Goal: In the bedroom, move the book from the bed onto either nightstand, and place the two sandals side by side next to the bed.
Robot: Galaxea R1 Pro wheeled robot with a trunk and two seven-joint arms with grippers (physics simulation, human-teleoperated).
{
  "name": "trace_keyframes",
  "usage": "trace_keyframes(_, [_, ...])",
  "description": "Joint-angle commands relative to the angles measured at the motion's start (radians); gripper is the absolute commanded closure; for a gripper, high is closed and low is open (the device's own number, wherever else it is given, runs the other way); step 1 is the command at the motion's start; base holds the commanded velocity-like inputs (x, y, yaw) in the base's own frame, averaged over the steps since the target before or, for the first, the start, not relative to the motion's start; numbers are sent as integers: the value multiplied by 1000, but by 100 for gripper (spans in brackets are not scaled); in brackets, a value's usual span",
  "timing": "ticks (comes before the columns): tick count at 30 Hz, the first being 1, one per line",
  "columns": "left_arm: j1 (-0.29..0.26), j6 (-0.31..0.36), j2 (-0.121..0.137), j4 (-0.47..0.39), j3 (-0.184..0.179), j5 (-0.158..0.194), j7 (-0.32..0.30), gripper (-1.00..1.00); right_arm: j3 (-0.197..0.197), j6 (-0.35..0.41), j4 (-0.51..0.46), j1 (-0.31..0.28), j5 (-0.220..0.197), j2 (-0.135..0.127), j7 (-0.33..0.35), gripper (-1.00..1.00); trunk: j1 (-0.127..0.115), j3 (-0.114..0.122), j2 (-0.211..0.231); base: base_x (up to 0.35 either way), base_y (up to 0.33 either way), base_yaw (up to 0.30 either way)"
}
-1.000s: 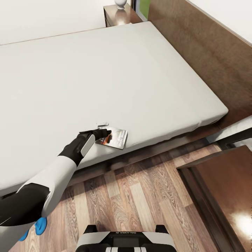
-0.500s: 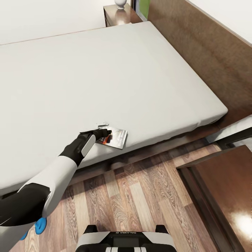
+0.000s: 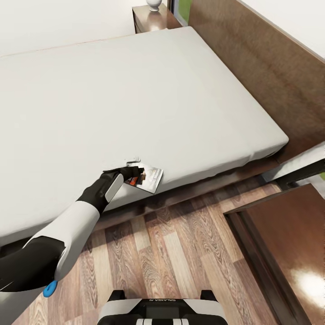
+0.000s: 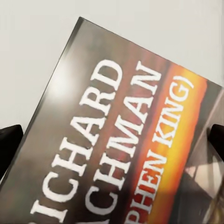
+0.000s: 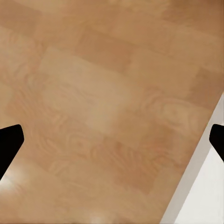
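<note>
Fingers of the left gripper (image 3: 136, 173) reach over the near edge of the bed (image 3: 135, 90) in the head view and overlap the near-left end of the book (image 3: 148, 178), dark tips on the cover; whether clenched on it or merely laid against it, cannot tell from here. Book lying flat at the mattress's very edge, long axis slanting away from the arm toward the right, far corner close to the drop onto the floor (image 3: 180, 243). Left arm by far the nearer one. Beyond, a dark nightstand (image 3: 155, 20) at the far head corner of the bed with a pale vase (image 3: 154, 4) on it, a second glossy dark top (image 3: 293, 253) near on the right, headboard (image 3: 257, 58) along the right side, and a bit of blue sandal (image 3: 50, 289) on the planks by the left elbow. From the left wrist: cover of the book (image 4: 126, 140) very close, white lettering and orange band running diagonally, pale mattress behind, two dark fingertips (image 4: 9, 144) at opposite edges of the picture, spread wide and straddling the book rather than pinching it, so probably not yet closed. From the right wrist: plank floor (image 5: 102, 102) with a pale strip at one side, fingertips (image 5: 9, 144) wide apart, holding nothing. Judged next: closing across the short width, then a lift toward a nightstand.
</note>
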Motion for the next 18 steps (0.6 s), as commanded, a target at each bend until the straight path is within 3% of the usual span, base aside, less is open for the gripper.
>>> trace_keyframes(1, [0, 3, 1, 16, -6, 16, 7, -100, 8, 3, -2, 0, -2, 0, 4, -100, 0, 0, 0, -18, -20, 0])
trace_keyframes(18, [0, 3, 1, 15, -7, 16, 8, -100, 8, 3, -2, 0, -1, 0, 4, -100, 0, 0, 0, -9, -5, 0])
